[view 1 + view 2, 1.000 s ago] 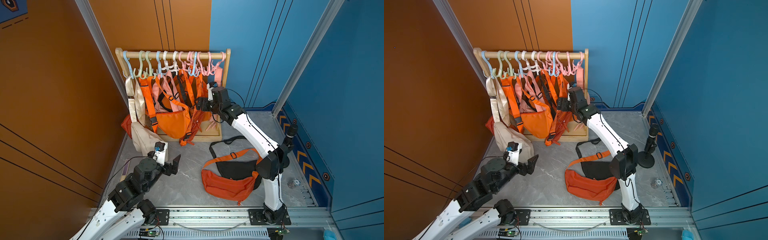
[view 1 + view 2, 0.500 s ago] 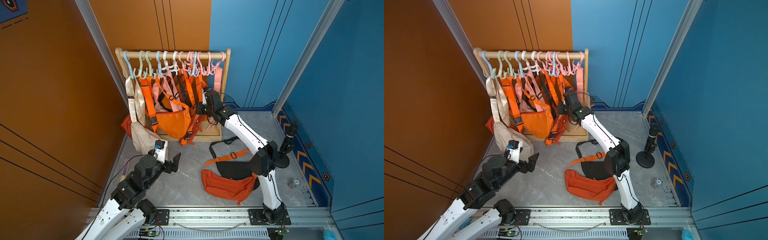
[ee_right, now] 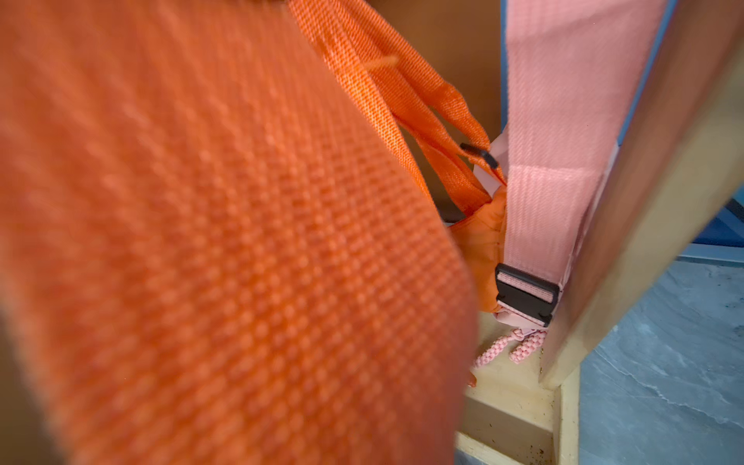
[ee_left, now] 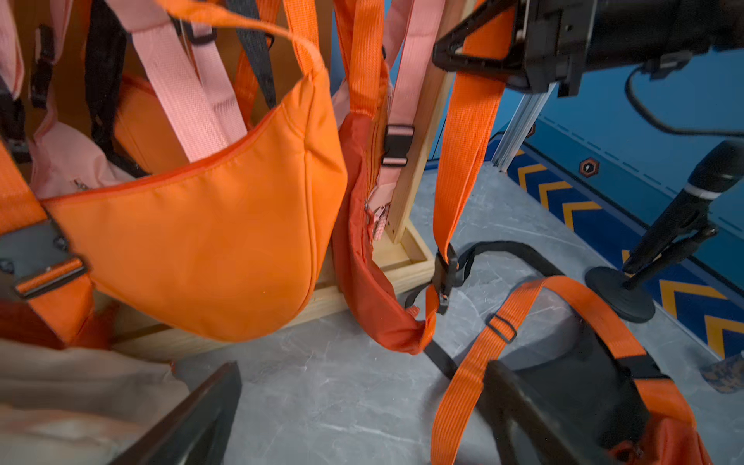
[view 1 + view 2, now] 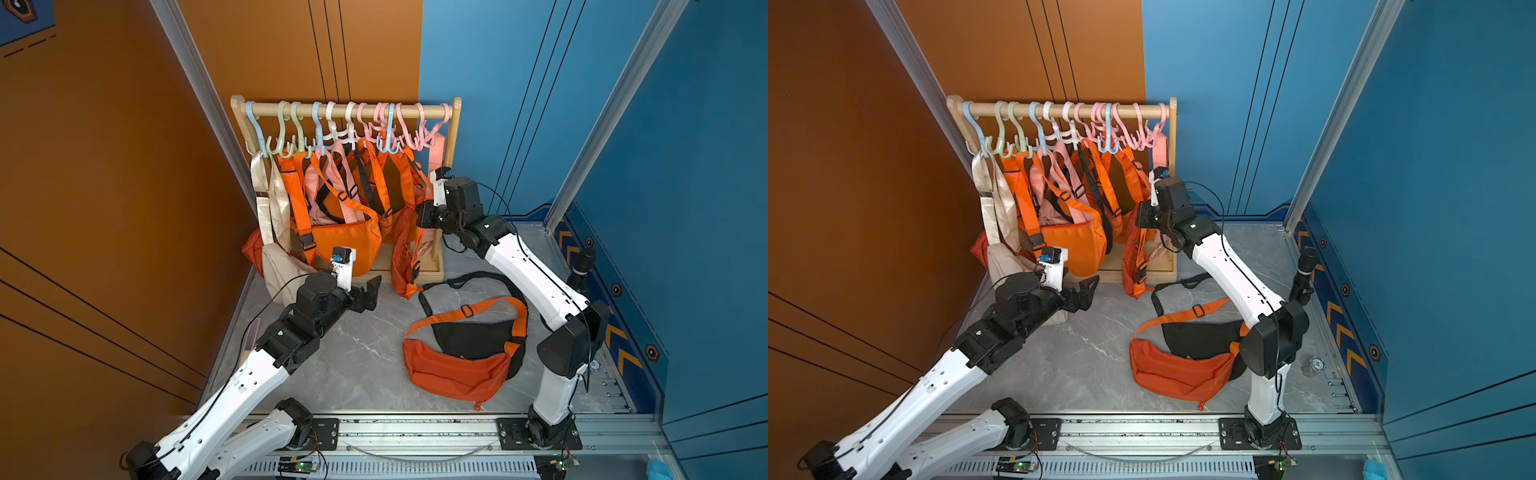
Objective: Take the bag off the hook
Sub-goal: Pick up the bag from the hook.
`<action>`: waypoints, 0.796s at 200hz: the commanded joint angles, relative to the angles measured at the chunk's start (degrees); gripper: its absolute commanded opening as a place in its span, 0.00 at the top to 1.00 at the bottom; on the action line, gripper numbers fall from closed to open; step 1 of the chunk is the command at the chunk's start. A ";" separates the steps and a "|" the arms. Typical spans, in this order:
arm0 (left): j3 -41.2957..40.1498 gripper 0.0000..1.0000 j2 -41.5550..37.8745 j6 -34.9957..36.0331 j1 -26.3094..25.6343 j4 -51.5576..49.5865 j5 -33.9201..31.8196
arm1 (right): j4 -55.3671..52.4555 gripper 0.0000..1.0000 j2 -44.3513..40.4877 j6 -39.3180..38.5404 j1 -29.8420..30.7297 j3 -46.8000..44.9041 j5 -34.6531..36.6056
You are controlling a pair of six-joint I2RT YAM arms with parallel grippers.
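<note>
My right gripper (image 4: 475, 56) has just pinched shut on the strap (image 4: 463, 161) of the bag (image 5: 405, 257) hanging at the rack's (image 5: 345, 110) right end, so lifting it off comes next; my left gripper (image 5: 368, 293) moves toward the rack, spread.

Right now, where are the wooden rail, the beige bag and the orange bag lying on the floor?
wooden rail (image 5: 268, 110): in a top view, bare wood between two hooks.
beige bag (image 5: 277, 266): in a top view, its pouch.
orange bag on the floor (image 5: 453, 370): in a top view, its pouch.
</note>
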 commanded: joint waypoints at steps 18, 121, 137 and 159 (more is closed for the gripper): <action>7.75 0.05 8.13 1.68 -0.75 10.55 0.00 | -1.33 1.00 -2.40 -2.21 -4.08 -1.81 -3.49; 32.53 0.09 38.74 7.49 1.34 22.32 3.45 | 4.15 1.00 -5.94 0.22 -12.57 -8.38 -10.95; 36.69 0.09 42.54 8.45 1.82 22.38 3.64 | 5.10 1.00 -6.12 0.73 -13.54 -8.60 -12.00; 42.00 0.11 47.47 7.98 3.17 22.33 4.17 | 6.35 1.00 -6.72 1.36 -14.62 -10.22 -12.82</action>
